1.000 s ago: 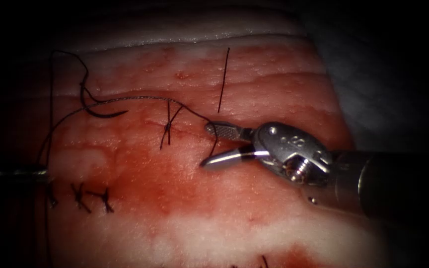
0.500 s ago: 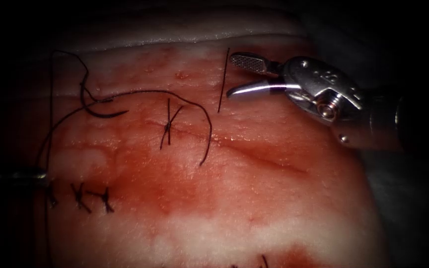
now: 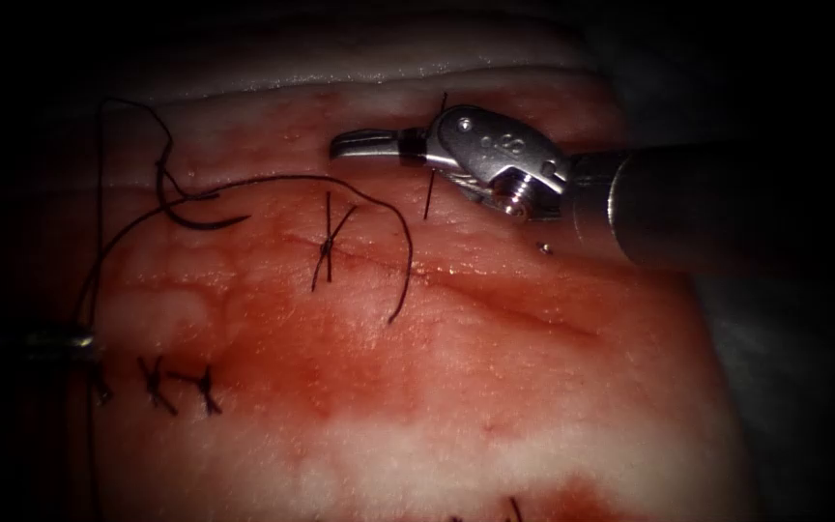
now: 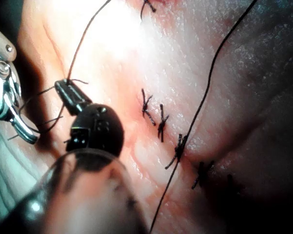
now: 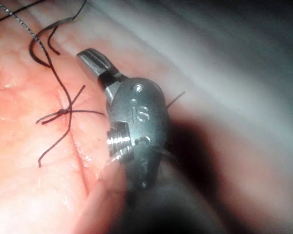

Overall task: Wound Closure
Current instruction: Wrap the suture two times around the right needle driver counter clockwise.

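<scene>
The right tool [image 3: 364, 145] hung over the far side of the tissue [image 3: 495, 387], its jaws closed on nothing, beside a loose cut end of thread [image 3: 434, 159]. The left tool [image 4: 64, 88] at the near left edge had its jaws closed on the thread [image 3: 273, 182]. The needle [image 3: 195, 215] lay free on the tissue, left of the knot [image 3: 327, 246] over the cut [image 3: 495, 300]

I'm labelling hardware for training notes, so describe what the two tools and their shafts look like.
The right tool is shiny silver metal with rounded jaws, a screw-like pivot pin, engraved markings on its wrist housing, and a dark cylindrical shaft. The left tool looks dark, with a rounded black wrist on a dark shaft.
</scene>
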Action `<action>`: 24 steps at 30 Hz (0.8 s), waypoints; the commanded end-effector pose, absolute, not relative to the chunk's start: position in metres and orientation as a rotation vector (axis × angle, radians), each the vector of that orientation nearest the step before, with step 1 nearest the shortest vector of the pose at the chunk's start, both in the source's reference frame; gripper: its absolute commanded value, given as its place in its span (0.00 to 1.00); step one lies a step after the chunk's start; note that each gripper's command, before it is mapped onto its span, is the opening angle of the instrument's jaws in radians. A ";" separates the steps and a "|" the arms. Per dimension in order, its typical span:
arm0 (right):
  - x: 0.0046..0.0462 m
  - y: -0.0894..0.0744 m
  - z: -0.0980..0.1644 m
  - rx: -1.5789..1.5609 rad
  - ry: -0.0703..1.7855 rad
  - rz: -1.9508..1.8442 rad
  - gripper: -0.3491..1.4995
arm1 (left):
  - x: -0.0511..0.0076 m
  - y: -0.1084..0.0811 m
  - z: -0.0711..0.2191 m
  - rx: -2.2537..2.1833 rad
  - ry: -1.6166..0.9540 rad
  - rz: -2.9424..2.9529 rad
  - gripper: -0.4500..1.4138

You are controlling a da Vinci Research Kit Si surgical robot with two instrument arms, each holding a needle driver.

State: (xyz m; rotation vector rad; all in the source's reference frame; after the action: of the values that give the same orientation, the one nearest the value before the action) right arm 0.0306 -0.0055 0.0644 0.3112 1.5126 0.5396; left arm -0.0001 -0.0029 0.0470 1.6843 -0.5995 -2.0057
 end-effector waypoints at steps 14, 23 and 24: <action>0.0338 -0.009 0.062 0.402 1.657 0.434 0.00 | -0.0028 0.002 0.053 1.771 -0.544 -2.001 0.00; 0.0338 -0.009 0.060 0.386 1.697 0.495 0.00 | -0.0049 0.003 0.059 1.769 -0.410 -2.046 0.00; 0.0338 -0.009 0.060 0.378 1.703 0.510 0.00 | -0.0052 0.002 0.060 1.762 -0.385 -2.054 0.00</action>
State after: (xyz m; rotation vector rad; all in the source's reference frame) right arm 0.0329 -0.0088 0.0597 0.3739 1.7001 0.5193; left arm -0.0049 0.0018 0.0602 1.7568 -0.3674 -2.0618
